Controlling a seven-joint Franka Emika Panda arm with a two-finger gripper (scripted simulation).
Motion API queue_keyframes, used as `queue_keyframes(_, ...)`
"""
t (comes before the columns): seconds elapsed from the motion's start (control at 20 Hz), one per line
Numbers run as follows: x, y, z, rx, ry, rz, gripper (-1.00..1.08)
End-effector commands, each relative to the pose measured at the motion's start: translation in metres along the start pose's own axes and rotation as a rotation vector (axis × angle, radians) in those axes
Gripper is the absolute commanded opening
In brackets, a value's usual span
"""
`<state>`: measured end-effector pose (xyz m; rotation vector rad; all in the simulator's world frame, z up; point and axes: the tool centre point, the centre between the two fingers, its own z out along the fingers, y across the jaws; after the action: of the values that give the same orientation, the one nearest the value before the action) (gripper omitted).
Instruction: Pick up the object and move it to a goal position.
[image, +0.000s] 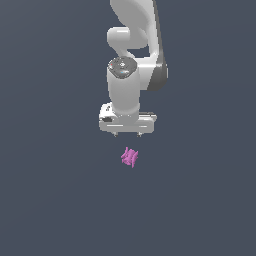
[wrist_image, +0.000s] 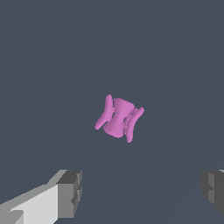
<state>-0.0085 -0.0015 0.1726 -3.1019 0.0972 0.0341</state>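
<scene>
Magenta-pink and jagged, the object (image: 130, 157) is lying on the flat slate-grey table (image: 45, 200), just in front of and below my claw (image: 127, 134) in the exterior view, slightly toward that view's right of the claw's centre line. I am seeing the claw spread wide and gripping nothing: in the wrist view its two grey fingertips (wrist_image: 70, 194) are standing well apart with the object (wrist_image: 119, 118) clear of both. What is worrying me is the shape. It is reading as a pinched, hourglass-like core with thin curved prongs flaring off each side, so I am judging that the pads could land on a prong tip and not on the body, and the piece could twist or squirt out as the jaws come together. It is also only somewhat narrower than the claw's opening, so a descent slightly off line could nudge it aside with one finger. The surfaces are looking smooth and matte, the arm's white shell glossy, and I am finding no goal marker in either view, which is leaving the destination uncertain.
</scene>
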Motion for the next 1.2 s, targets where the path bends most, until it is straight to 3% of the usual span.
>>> queue_keyframes(0.0, 0.0, 0.0, 0.0, 0.0, 0.0, 0.0, 1.0)
queue_keyframes(0.6, 0.006, -0.002, -0.008, -0.022, 0.014, -0.068, 1.0)
queue_keyframes(1.15, 0.013, -0.004, 0.01, -0.021, 0.016, 0.025, 1.0)
